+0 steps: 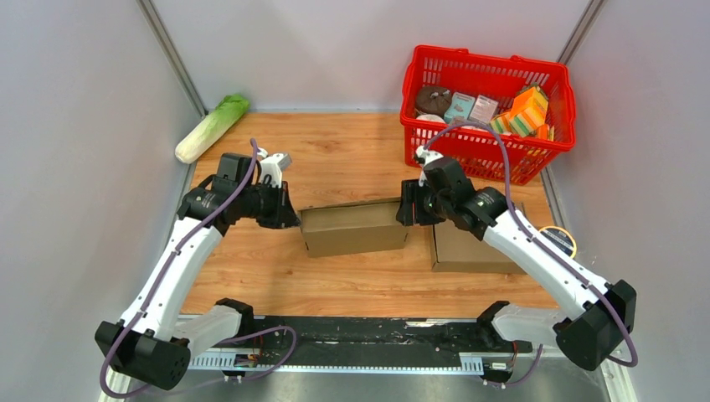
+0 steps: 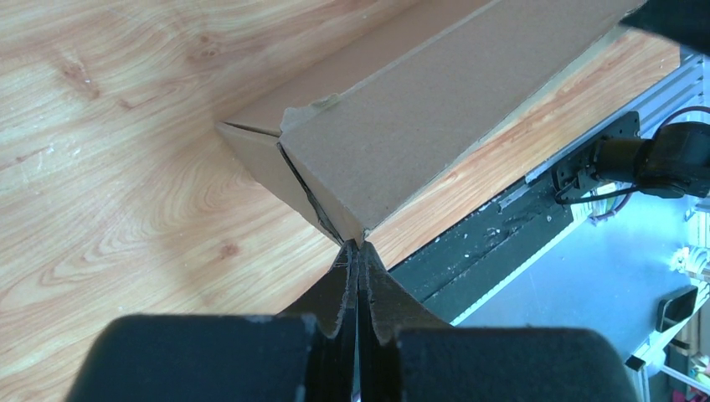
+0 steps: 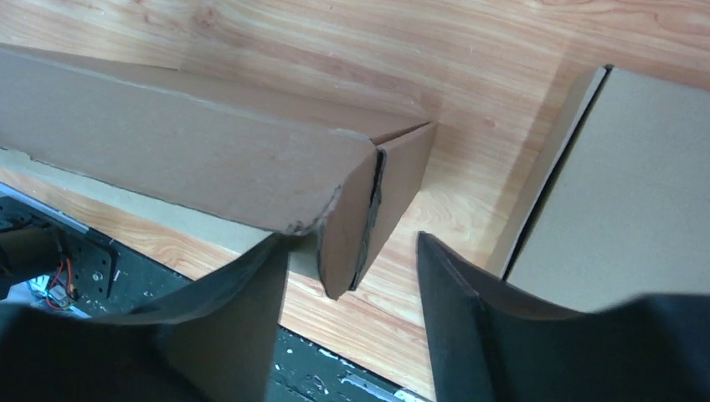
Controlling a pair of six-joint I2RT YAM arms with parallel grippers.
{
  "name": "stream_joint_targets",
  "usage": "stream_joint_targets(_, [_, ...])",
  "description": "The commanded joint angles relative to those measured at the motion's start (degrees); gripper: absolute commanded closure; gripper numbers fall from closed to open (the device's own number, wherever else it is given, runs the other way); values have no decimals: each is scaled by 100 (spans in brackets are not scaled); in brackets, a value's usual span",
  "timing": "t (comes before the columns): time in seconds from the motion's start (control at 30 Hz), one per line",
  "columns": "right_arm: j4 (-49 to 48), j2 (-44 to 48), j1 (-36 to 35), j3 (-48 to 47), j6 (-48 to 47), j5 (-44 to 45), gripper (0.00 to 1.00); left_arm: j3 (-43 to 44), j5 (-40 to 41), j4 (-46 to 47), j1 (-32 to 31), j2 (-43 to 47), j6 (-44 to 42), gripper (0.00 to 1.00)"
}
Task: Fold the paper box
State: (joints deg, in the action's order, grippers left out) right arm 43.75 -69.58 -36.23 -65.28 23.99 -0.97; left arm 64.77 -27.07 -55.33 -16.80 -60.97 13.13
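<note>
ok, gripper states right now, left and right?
Left gripper: jaws shut, nothing seen held, tips at the cardboard box corner.
Right gripper: jaws open, straddling the box's other end, not gripping.

We've got the paper box (image 1: 352, 228) around the middle of the table (image 1: 335, 159). A second cardboard box (image 1: 469, 249) lies just right of it, and a roll of tape (image 1: 559, 241) is further right, by the right edge. The basket (image 1: 494, 60) sits in the far right corner, the cabbage (image 1: 211, 127) in the far left corner.
</note>
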Motion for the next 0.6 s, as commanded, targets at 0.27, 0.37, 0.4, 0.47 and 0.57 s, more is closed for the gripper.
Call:
stream_joint_targets(0.27, [389, 982, 703, -433, 1052, -920, 0, -325, 79, 374, -8, 384, 217, 100])
stream_joint_targets(0.37, [-249, 824, 951, -302, 2003, -1388, 0, -351, 114, 409, -8, 454, 269, 100])
stream_joint_targets(0.4, [-357, 754, 951, -310, 2152, -1345, 0, -395, 140, 435, -8, 489, 287, 100])
stream_joint_targets(0.47, [-602, 517, 951, -380, 2128, -1186, 0, -457, 141, 497, -8, 533, 331, 100])
stream_joint_targets(0.57, [-980, 332, 942, -389, 2154, -1089, 4, -518, 114, 532, -8, 534, 357, 100])
